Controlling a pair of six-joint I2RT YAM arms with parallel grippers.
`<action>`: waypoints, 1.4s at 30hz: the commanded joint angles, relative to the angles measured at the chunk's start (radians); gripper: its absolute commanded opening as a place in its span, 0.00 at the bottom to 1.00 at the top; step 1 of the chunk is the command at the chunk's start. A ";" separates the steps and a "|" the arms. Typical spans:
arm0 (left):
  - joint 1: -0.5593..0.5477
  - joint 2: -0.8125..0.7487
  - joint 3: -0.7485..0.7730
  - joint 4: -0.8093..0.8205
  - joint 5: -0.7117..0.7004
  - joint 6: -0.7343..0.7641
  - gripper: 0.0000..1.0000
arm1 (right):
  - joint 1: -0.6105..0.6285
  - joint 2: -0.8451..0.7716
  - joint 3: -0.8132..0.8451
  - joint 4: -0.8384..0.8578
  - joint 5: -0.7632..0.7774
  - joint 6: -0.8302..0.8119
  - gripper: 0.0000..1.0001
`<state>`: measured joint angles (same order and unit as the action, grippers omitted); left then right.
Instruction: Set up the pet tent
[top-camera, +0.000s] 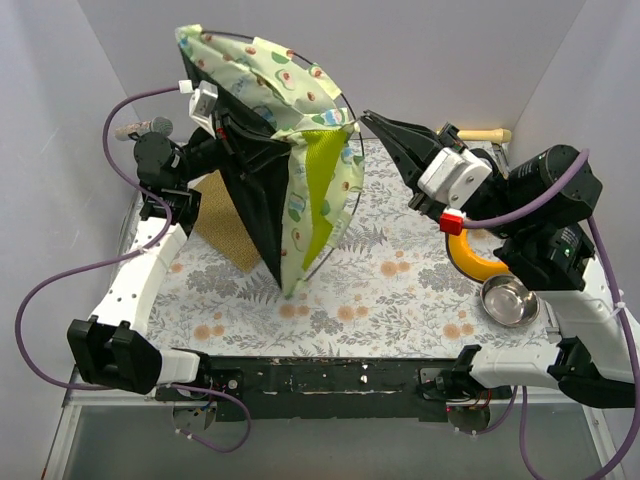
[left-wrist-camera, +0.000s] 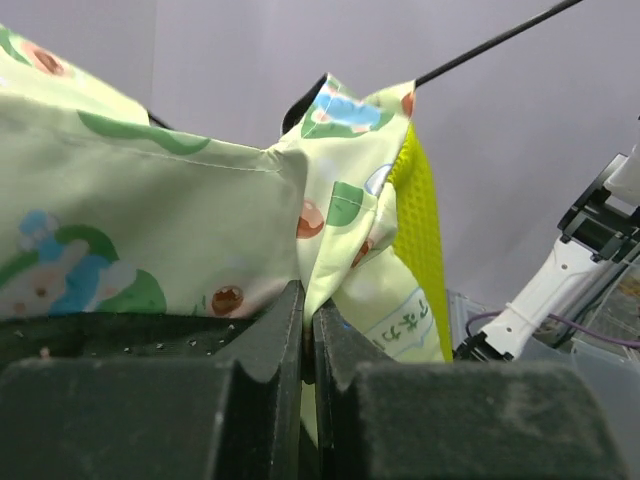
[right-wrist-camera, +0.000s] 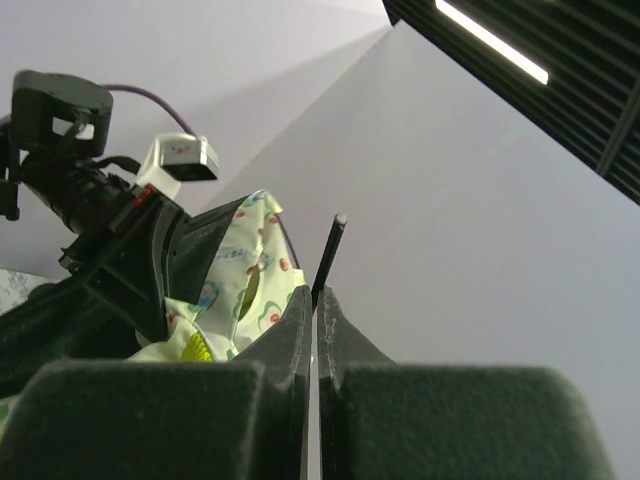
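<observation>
The pet tent (top-camera: 262, 120) stands half-raised at the back-left of the floral-covered tabletop (top-camera: 400, 285). It's up on edge, one low corner touching the cover, the rest lifted & tilted. The black underside faces left/front. Cream-green printed fabric drapes over the top, and the lime lining (top-camera: 320, 195) shows in a slot down the middle. A thin black pole (left-wrist-camera: 500, 41) leaves the tent's top corner, and seen from above a pole bows out in an arc along the tent's right side, down toward the low corner.

My left gripper (left-wrist-camera: 308, 305) is closed on the tent fabric. The wrist cam shows a fold of printed cloth running down btw the fingers, w/ a small white label just right of them. From above, this gripper sits at the tent's upper left, mostly in plain view, only its fingertips in the cloth.

My right gripper (top-camera: 366, 118) is closed too, pinching the pole near the tent's upper right. On its wrist cam the pole tip sticks up past the fingertips (right-wrist-camera: 295, 312).

A brown mat (top-camera: 222, 228) lies flat just left of the tent, partly hidden behind it. Well apart on the right side is a steel bowl (top-camera: 508, 300), w/ a yellow curved item (top-camera: 470, 258) just beside it, part-covered by my right arm. A pale wooden handle (top-camera: 488, 135) pokes out at back-right. Can't tell what it belongs to.
</observation>
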<state>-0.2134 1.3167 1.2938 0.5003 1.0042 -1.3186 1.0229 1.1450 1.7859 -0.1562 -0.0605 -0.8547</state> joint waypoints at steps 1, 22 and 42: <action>0.052 -0.023 0.009 -0.159 0.074 -0.009 0.00 | 0.002 0.061 0.099 -0.043 -0.102 -0.043 0.01; 0.066 0.069 0.192 0.132 0.258 -0.287 0.00 | 0.183 0.196 0.303 0.198 -0.055 -0.142 0.01; 0.005 0.055 -0.056 -0.107 0.183 -0.055 0.00 | 0.393 0.177 -0.061 0.069 0.663 -0.472 0.01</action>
<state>-0.2169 1.5021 1.2686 0.5659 1.2156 -1.6062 1.4097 1.3552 1.8179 -0.0311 0.4210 -1.2884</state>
